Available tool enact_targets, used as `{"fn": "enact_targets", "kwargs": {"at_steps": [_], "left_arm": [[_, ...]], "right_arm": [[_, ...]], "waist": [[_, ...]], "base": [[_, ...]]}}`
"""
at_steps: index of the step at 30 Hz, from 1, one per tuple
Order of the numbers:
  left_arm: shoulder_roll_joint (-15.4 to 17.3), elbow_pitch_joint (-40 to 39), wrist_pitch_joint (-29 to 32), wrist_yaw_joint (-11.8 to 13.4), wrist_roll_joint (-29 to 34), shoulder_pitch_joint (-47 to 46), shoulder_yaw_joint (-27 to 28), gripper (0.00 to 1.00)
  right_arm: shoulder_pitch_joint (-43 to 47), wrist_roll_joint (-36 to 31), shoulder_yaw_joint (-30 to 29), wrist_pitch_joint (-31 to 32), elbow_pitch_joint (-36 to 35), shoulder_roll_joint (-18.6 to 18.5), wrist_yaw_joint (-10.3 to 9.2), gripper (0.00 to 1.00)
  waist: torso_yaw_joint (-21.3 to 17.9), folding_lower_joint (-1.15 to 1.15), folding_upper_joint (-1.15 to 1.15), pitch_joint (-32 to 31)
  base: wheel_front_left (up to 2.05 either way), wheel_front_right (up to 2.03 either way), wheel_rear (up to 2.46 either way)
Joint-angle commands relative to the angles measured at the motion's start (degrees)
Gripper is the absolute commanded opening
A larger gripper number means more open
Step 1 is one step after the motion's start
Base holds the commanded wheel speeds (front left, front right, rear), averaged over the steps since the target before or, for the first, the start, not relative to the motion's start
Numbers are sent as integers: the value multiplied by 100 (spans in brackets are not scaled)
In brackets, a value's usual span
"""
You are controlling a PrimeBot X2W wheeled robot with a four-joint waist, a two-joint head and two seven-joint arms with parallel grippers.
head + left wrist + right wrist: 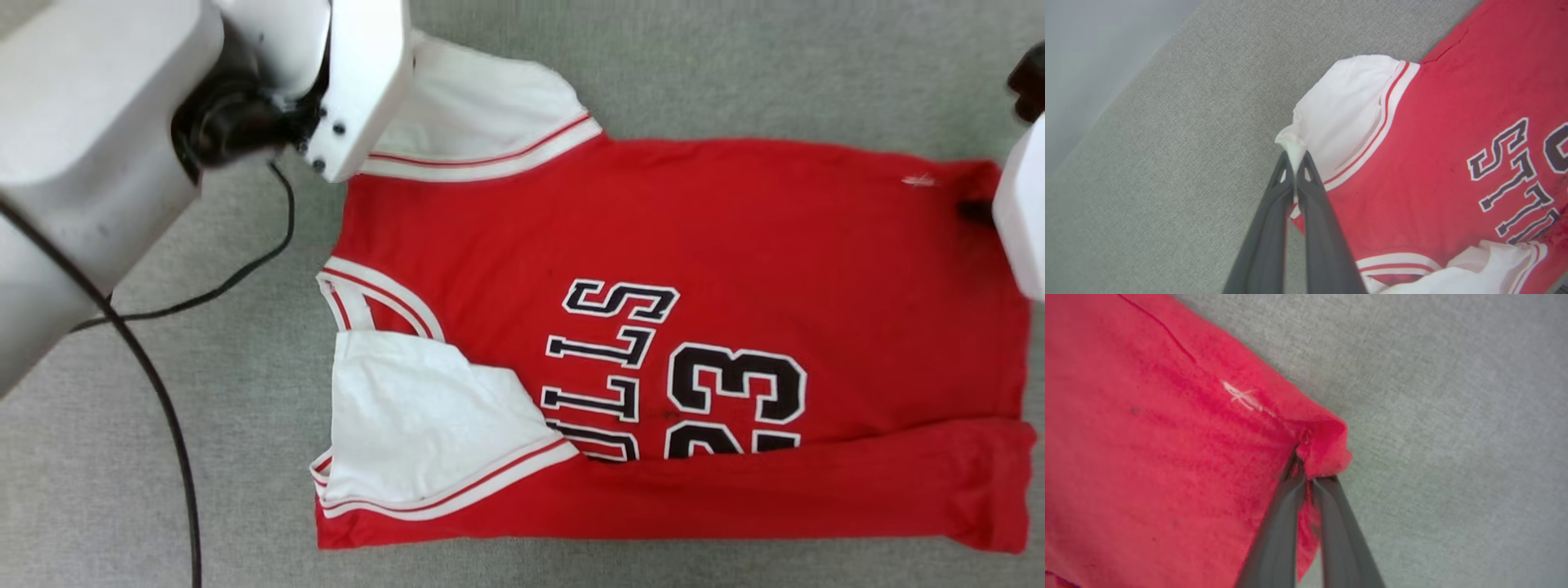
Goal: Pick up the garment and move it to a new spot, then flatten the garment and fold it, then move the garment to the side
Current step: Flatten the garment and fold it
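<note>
The garment (653,245) is a red jersey with white sleeves and black lettering, spread sideways on the grey surface, its near long edge folded over the lettering. My left gripper (1294,163) is shut on the tip of the far white sleeve (1347,110). In the head view the pale left forearm (122,122) covers that grip. My right gripper (1306,477) is shut on the far hem corner (1327,445) of the garment (1147,457). The right wrist housing (1020,212) shows at the right edge of the head view.
Grey fabric surface (735,65) lies all around the garment. A black cable (163,392) runs from my left arm down across the surface at the left. A pale wall or edge (1086,49) borders the surface in the left wrist view.
</note>
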Motion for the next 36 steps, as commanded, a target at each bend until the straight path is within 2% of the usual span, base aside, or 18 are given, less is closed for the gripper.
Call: {"fn": "enact_targets", "kwargs": {"at_steps": [1,9,10,13,23,29,30,35,36], "left_arm": [[129,-104,-93,-1,-34,224,-41,0],[755,-860,-446,-2,-178,1092,-146,0],[755,-860,-446,-2,-178,1092,-146,0],[1038,-1244,-584,3,-168,1665,-167,0],[1591,-2182,-842,461,-305,3286,-203,0],[1656,-2167,-1110,674,-341,4090,-204,0],[1563,-1966,-1323,720,-570,4496,-202,0],[1386,-1538,-1598,695,-551,4830,-194,0],[1357,-1479,-1650,689,-559,4853,-189,10]], "right_arm": [[169,62,128,-183,2,-8,-1,0],[669,348,424,-1005,-71,-204,-1,0],[669,348,424,-1005,-71,-204,-1,0],[1058,483,574,-1352,-180,-377,-1,0],[2206,753,745,-2111,-555,-701,-2,0],[2692,758,757,-2324,-612,-705,-2,0],[2917,812,727,-2428,-511,-570,-1,0],[3101,805,668,-2568,-196,-259,-1,0],[3129,788,674,-2592,-146,-205,-1,10]], "waist": [[-45,1,0,-389],[-47,1,0,-1216],[-47,1,0,-1216],[-13,1,0,-1589],[-10,1,0,-2104],[-76,1,0,-2089],[-124,1,0,-2023],[-195,1,0,-1965],[-202,1,0,-1972]], "base": [[0,0,0],[0,0,0],[0,0,0],[0,0,0],[0,0,0],[0,0,0],[0,0,0],[0,0,0],[0,0,0]]}}
